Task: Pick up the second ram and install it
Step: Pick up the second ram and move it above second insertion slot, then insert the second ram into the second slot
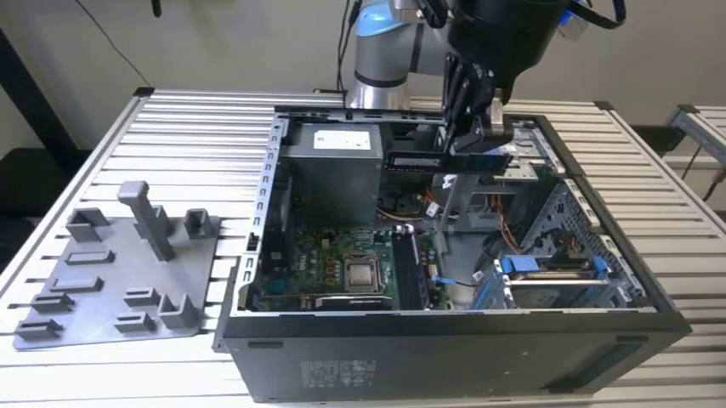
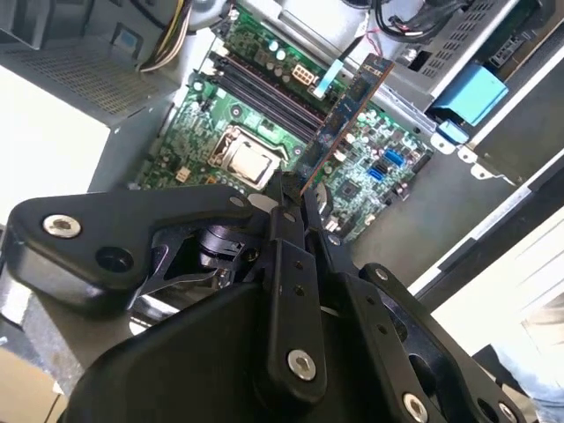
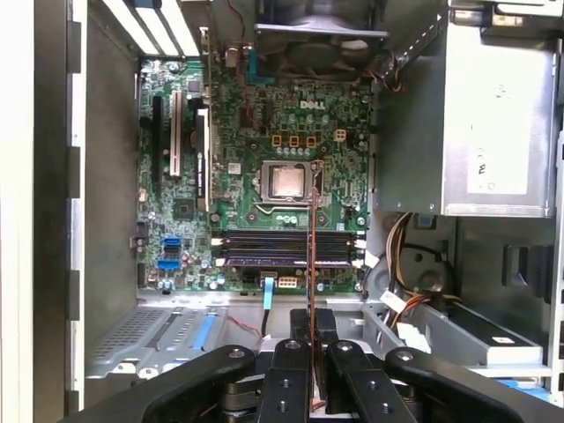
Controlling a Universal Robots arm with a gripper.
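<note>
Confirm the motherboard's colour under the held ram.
Green motherboard, clearest in the first wrist view; gripper holds the second ram above it.

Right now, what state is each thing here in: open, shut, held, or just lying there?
gripper: shut on the second ram.
second ram: held in the air over the PC case, not seated.
PC case: lying flat, side open, insides exposed.
processor: bare, no cooler on it.
grey tray: resting flat on the table beside the PC case.

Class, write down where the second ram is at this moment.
In the exterior view the second ram hangs clamped in the pincer above the open PC case, over its motherboard, not yet seated in a slot.
</note>
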